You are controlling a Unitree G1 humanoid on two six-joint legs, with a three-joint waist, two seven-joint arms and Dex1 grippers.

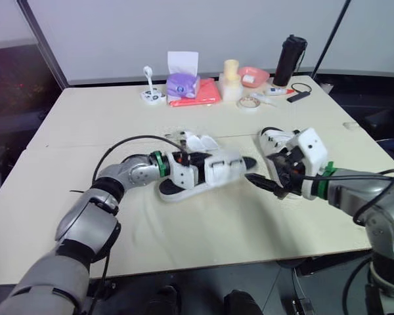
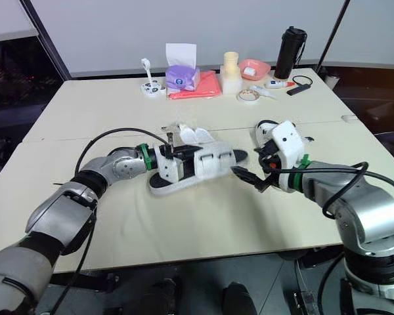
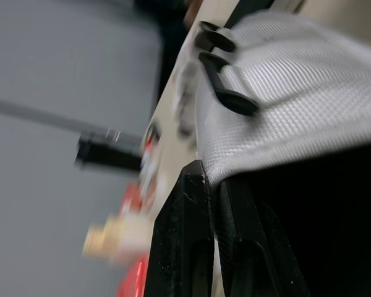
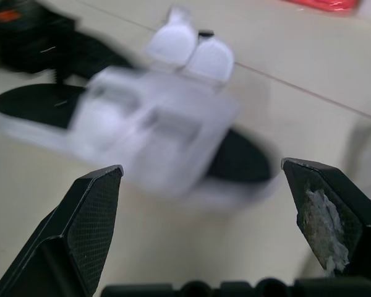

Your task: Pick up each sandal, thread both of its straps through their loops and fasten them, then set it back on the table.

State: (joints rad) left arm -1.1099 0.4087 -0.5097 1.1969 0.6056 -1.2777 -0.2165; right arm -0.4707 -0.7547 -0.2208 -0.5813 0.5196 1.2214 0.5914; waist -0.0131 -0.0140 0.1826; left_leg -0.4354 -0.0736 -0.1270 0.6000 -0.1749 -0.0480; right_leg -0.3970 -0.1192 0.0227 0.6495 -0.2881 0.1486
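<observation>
A white sandal with a black footbed [image 1: 213, 169] is held mid-table by my left gripper, toe pointing right. My left gripper [image 1: 187, 165] is at its heel side. In the left wrist view this gripper [image 3: 217, 192] is shut on the sandal's white woven strap [image 3: 297, 93]. My right gripper [image 1: 266, 178] stands open just off the sandal's toe, and its wrist view shows both fingers [image 4: 89, 216] spread wide with the sandal [image 4: 154, 133] beyond them, untouched. A second white sandal [image 1: 274, 140] lies behind the right gripper, partly hidden by that wrist.
Along the table's far edge stand a purple tissue box [image 1: 182, 84], a red cloth [image 1: 198, 95], a cream container [image 1: 231, 82], a pink bowl [image 1: 253, 75], a tape roll [image 1: 249, 104] and a black bottle [image 1: 289, 60]. The table's front edge [image 1: 217, 262] runs well below the grippers.
</observation>
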